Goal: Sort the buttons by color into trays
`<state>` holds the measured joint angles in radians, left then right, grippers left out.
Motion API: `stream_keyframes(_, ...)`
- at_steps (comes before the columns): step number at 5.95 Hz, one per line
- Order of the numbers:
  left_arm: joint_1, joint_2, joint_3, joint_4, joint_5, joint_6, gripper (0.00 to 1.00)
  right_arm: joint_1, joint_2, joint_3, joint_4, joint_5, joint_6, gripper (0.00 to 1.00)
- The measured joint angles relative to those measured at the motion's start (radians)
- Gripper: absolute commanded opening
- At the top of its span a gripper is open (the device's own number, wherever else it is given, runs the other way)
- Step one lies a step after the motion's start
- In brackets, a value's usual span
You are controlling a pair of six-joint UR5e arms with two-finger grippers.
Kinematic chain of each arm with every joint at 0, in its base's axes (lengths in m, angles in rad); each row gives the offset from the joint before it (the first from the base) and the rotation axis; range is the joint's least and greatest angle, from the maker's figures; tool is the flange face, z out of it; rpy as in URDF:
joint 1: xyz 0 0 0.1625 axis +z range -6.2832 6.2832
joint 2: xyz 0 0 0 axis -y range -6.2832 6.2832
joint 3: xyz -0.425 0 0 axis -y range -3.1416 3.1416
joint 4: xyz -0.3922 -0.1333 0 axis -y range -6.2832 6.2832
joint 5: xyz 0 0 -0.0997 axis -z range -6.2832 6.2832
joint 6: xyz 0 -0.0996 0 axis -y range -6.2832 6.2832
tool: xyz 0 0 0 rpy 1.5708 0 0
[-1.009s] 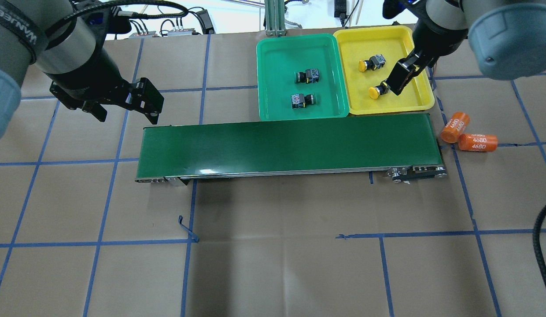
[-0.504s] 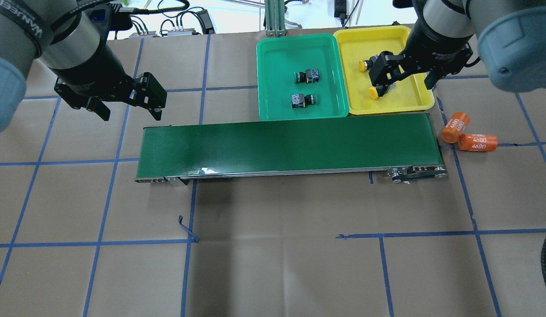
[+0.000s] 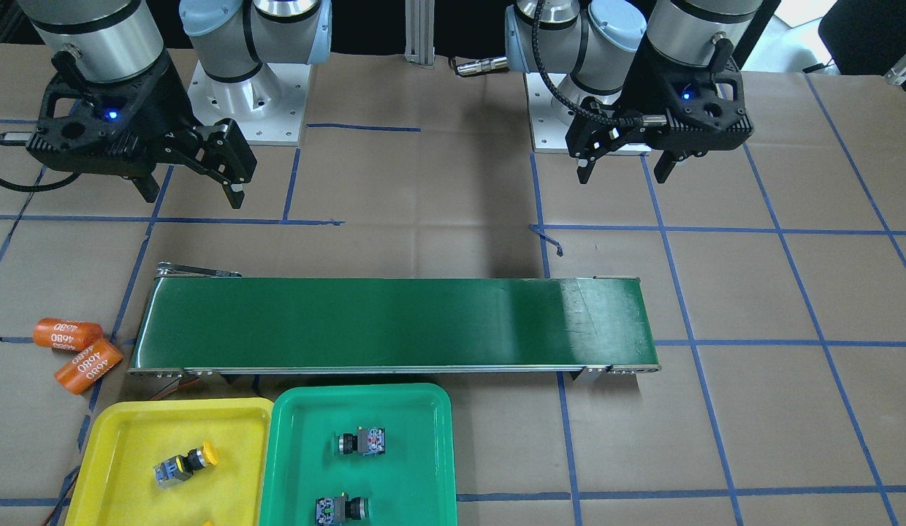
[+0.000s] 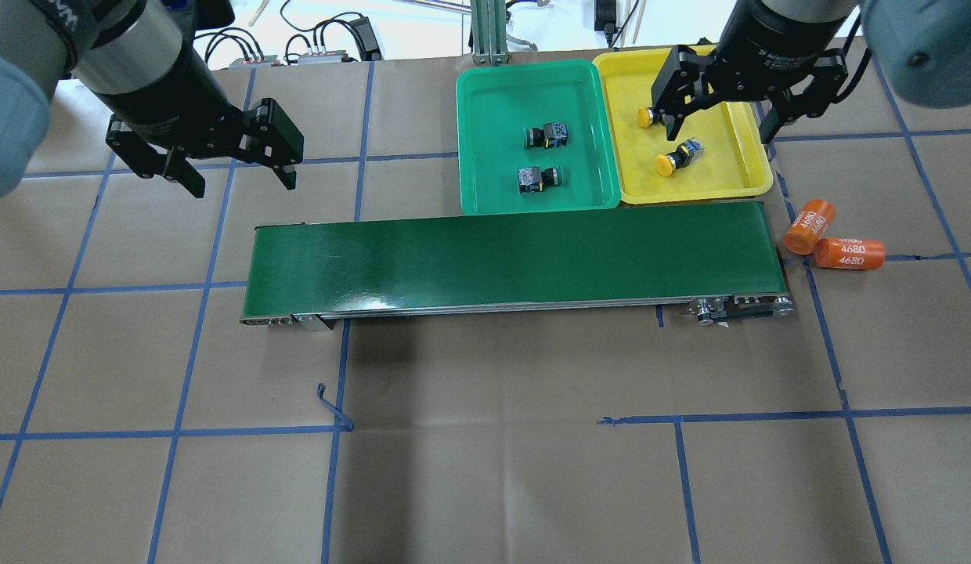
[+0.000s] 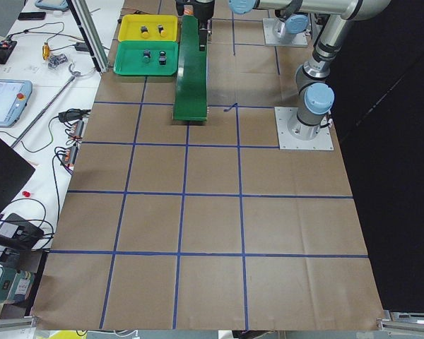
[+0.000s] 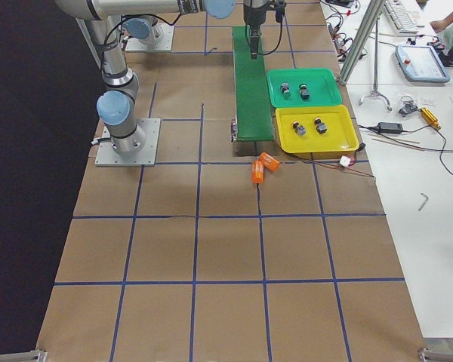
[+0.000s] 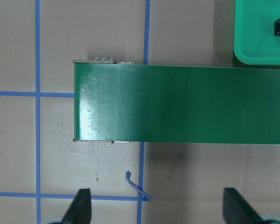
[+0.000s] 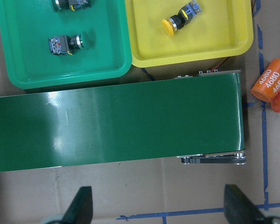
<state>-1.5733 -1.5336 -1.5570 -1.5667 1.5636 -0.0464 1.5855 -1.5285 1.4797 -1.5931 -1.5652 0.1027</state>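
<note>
Two yellow-capped buttons lie in the yellow tray (image 4: pixel 736 184): one (image 4: pixel 677 159) in the open, one (image 4: pixel 647 117) partly hidden by my right gripper's finger. Two green-capped buttons (image 4: pixel 546 135) (image 4: pixel 536 178) lie in the green tray (image 4: pixel 493 102). My right gripper (image 4: pixel 716 125) is open and empty, raised over the belt's right part; its wrist view shows the near yellow button (image 8: pixel 181 18) and a green one (image 8: pixel 65 43). My left gripper (image 4: pixel 239 176) is open and empty, high above the belt's left part.
The long dark-green conveyor belt (image 4: pixel 509 254) lies bare in front of both trays. Two orange cylinders marked 4680 (image 4: pixel 808 225) (image 4: pixel 850 253) lie on the paper off its right end. Cables run along the far table edge.
My right gripper rose a little and turned. My left gripper drifted slightly toward the far side.
</note>
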Motion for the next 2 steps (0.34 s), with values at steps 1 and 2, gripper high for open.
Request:
stream_keyframes(1,0.000,0.003,-0.001,0.000,0.001,0.002,0.99,0.000,0.000,-0.002,0.008,-0.007,0.004,1.00)
stream_keyframes(2,-0.002,0.005,-0.004,0.002,0.001,0.005,0.99,-0.001,0.001,-0.001,0.010,-0.009,0.006,1.00)
